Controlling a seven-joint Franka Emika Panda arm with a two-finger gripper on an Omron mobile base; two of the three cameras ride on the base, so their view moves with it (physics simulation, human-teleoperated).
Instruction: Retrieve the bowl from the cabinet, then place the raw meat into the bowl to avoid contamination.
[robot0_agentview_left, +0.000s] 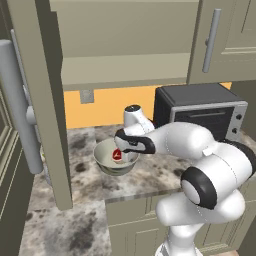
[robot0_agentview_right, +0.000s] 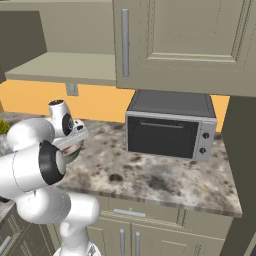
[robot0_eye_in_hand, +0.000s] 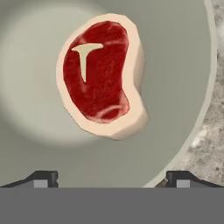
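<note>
Steak lies flat inside the bowl, directly below the end effector. Fingertips stand wide apart with nothing between them; steak rests free of them.

Bowl sits on the mottled stone desk, beneath the end effector, with the toaster oven off to its far side. Cabinet above hangs open, door swung out, shelf bare where visible.

Handling, by judgement: steak looks thin, soft and limp, likely slick on its red face; best taken across its narrow waist, fingers bearing on the pale fat rim. Bowl reads as rigid ceramic, smooth, heavier than the meat, liable to chip; the rim is the only sensible hold, one finger inside, one outside.

Task appears essentially complete: meat contained, off the desk surface.
</note>
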